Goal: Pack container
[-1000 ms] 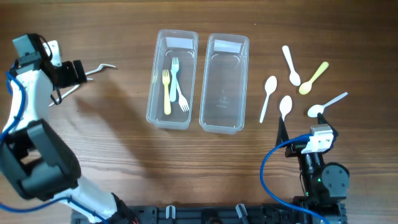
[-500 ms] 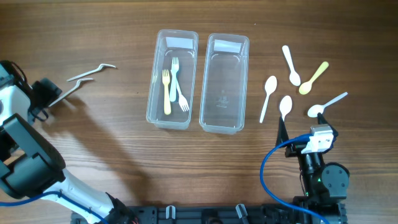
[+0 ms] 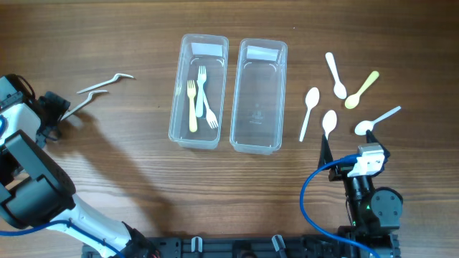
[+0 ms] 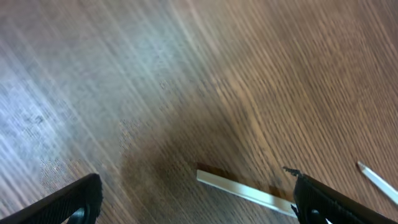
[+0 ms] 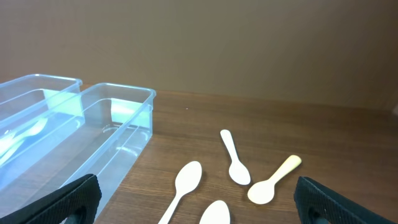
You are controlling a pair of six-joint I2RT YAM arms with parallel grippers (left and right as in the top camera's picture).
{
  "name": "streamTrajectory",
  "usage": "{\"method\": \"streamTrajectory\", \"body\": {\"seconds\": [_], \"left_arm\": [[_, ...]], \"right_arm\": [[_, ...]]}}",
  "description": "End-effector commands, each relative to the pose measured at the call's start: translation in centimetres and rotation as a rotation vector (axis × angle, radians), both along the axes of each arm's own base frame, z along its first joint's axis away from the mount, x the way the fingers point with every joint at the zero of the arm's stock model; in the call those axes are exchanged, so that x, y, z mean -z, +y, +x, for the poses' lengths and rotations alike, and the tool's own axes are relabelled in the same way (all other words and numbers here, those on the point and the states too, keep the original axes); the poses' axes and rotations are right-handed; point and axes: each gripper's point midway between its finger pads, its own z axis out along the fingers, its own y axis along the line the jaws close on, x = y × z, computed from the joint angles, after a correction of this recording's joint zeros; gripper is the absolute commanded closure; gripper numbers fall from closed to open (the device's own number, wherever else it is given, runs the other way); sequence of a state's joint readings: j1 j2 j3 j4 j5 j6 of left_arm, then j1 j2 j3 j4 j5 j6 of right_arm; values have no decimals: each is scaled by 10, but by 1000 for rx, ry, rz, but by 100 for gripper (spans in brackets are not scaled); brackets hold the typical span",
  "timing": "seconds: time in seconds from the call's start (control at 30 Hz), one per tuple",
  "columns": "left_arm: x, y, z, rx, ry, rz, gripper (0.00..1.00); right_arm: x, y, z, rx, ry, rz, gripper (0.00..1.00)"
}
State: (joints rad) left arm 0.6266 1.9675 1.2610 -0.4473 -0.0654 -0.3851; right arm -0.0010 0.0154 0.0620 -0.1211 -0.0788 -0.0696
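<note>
As R gripper gapes, spoons near (5).

Utensil handle end hidden behind fingers; left wrist view blurred.

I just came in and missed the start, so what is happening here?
A two-arm robot is packing cutlery. The left gripper, open, is at two loose forks on the far left. Three forks lie in the left container, and the right container is empty. Five spoons lie near the open right gripper.
</note>
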Motion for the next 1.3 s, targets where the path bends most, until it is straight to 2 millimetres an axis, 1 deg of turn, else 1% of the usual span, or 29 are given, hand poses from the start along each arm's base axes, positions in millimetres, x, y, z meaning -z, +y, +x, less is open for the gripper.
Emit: {"method": "streamTrajectory", "body": {"seconds": [0.0,0.3,0.33,0.4,0.43,0.53,0.57,0.6,0.67,0.7,0.8,0.9,1.03,1.1,1.17,1.27], "left_arm": [[6,7,-13,-225,-3,-15,0],[6,9,-16,-248,6,-3,0],[9,9,-17,-248,11,-7,0],[18,6,-20,-247,39,-22,0],[33,2,-24,-245,75,-42,0],[52,-3,-30,-243,117,-71,0],[58,-8,-33,-240,135,-92,0],[59,-12,-34,-236,144,-110,0],[62,-27,-38,-220,161,-186,0],[64,-41,-41,-207,170,-253,0],[65,-67,-49,-191,202,-378,0],[65,-83,-70,-201,292,-439,0],[61,-99,-85,-206,355,-506,0],[59,-104,-90,-209,376,-524,0],[56,-110,-88,-199,370,-542,0],[45,-118,-74,-151,341,-516,0]], "right_arm": [[0,1,0,-9,-5,-6,0],[0,1,0,-9,-5,-6,0],[0,1,0,-9,-5,-6,0],[0,1,0,-9,-5,-6,0],[0,1,0,-8,-5,-6,0],[0,1,0,-8,-5,-6,0],[0,1,0,-8,-5,-6,0],[0,1,0,-9,-5,-6,0],[0,1,0,-9,-5,-6,0],[0,1,0,-9,-5,-6,0],[0,1,0,-9,-5,-6,0],[0,1,0,-8,-5,-6,0],[0,1,0,-9,-5,-6,0],[0,1,0,-9,-5,-6,0],[0,1,0,-9,-5,-6,0],[0,1,0,-9,-5,-6,0]]}}
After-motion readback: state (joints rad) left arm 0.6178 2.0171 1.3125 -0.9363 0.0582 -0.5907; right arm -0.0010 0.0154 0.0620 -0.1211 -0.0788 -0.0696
